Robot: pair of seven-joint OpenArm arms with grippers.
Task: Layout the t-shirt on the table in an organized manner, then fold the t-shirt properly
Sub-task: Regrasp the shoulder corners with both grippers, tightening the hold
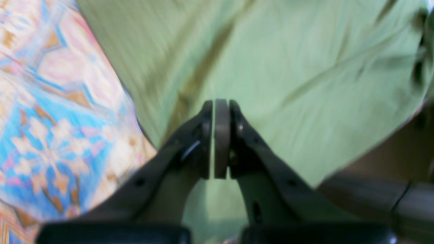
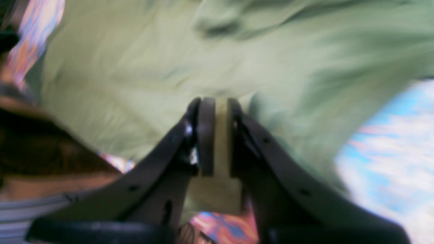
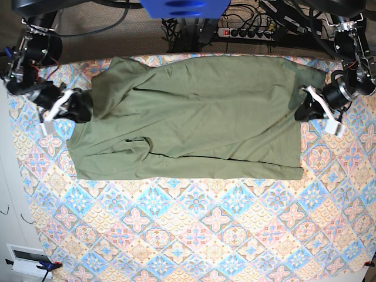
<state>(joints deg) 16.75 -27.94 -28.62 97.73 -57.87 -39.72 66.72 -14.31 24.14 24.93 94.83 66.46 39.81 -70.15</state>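
Lying spread across the far half of the table, the t-shirt sits mostly flat, with a bunched fold near its left end and a few long creases across the body. Its near edge runs fairly straight; the far edge reaches almost to the table's far rim.

At the shirt's right end, the left gripper has its jaws pressed together, only a hairline between the pads. Green cloth lies right under it, but the blur makes it hard to say whether any is pinched, so I would not call it a hold.

At the left end, the right gripper has its jaws drawn close with a pale green strip between the pads, which is only the shirt lying below, seen through the gap.

Judging by the drape, the cloth is light, soft and limp, and it will sag and wrinkle wherever it is not supported. It should not slip much from rubbery pads, though a thin single layer can pull free. Good places to take hold look like the hem corners and shoulder seams, gripped at both ends and kept taut.
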